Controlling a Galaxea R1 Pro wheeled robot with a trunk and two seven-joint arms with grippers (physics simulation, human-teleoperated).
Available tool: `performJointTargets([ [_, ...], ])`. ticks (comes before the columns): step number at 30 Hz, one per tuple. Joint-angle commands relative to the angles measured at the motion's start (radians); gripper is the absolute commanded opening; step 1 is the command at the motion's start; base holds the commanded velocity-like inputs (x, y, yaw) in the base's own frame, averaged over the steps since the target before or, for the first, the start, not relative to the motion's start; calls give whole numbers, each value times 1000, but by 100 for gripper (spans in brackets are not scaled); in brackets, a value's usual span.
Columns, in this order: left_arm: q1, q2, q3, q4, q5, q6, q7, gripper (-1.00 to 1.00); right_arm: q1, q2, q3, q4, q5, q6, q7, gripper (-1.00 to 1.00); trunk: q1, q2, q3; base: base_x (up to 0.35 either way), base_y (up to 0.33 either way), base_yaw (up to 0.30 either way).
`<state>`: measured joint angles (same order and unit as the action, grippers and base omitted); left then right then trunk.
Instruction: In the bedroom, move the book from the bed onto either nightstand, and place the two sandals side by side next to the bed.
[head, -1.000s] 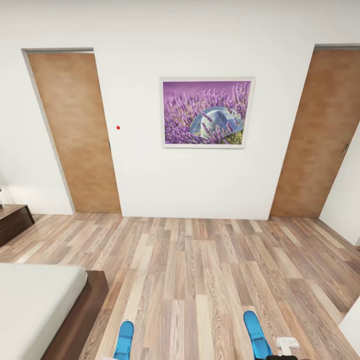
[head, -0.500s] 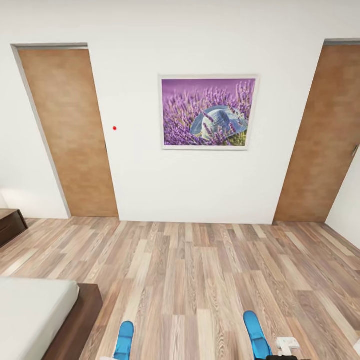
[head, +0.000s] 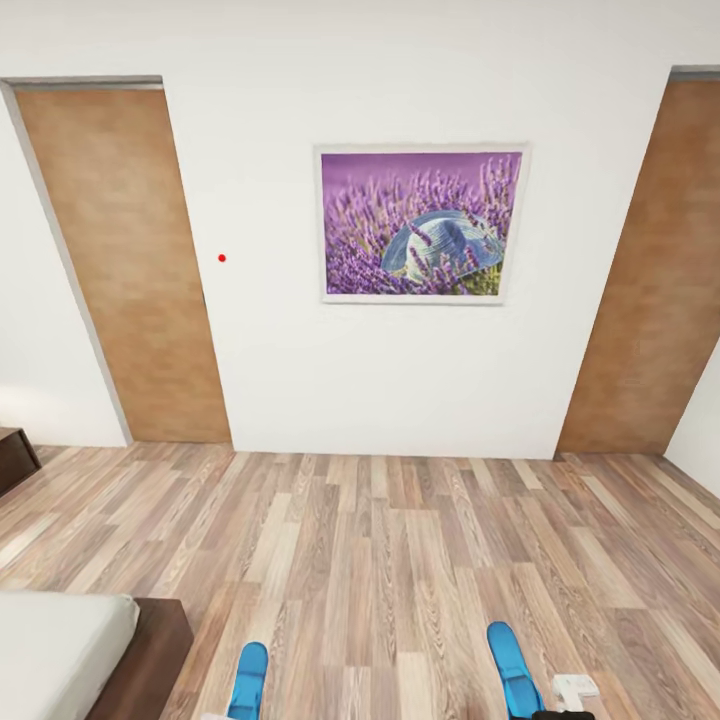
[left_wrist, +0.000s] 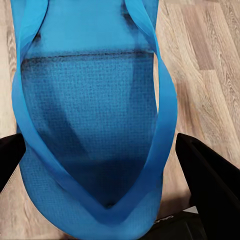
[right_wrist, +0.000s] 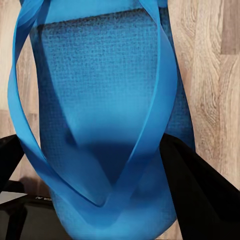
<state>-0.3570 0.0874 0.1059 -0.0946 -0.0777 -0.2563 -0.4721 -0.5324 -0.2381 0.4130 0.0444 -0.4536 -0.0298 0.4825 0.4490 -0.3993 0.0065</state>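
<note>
Two bright blue sandals poke up at the bottom of the head view, the left sandal (head: 248, 680) and the right sandal (head: 512, 672), both held above the wood floor. In the left wrist view my left gripper (left_wrist: 100, 160) is shut on a sandal (left_wrist: 90, 115), with black fingers (left_wrist: 210, 185) on either side of its sole. My right gripper (right_wrist: 105, 175) is likewise shut on the other sandal (right_wrist: 105, 95). A corner of the bed (head: 60, 650) sits at the lower left. A sliver of a dark nightstand (head: 14, 460) shows at the left edge. The book is out of view.
A white wall stands ahead with a framed lavender picture (head: 420, 222), flanked by a brown door at the left (head: 120, 260) and another at the right (head: 660, 270). Wood-plank floor (head: 400, 560) stretches between me and the wall.
The head view has advanced toward the wall: doors and picture look larger, the bed and nightstand have slid toward the left edge. Both sandals stay gripped in the same spots.
</note>
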Motion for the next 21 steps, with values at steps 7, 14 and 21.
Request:
performJointTargets([
  [7, 0, 0, 9, 1, -8, -3, -3, -100, -1, 0, 7, 4, -11, -2, 5, -100, 1, -1, 0, 327, 0, 0],
  [14, 0, 0, 9, 1, -8, -4, -3, -100, -1, 0, 7, 4, -11, -2, 4, -100, 1, -1, 0, 327, 0, 0],
  [21, 0, 0, 9, 1, -8, -3, -3, -100, -1, 0, 7, 4, -11, -2, 4, -100, 1, -1, 0, 327, 0, 0],
])
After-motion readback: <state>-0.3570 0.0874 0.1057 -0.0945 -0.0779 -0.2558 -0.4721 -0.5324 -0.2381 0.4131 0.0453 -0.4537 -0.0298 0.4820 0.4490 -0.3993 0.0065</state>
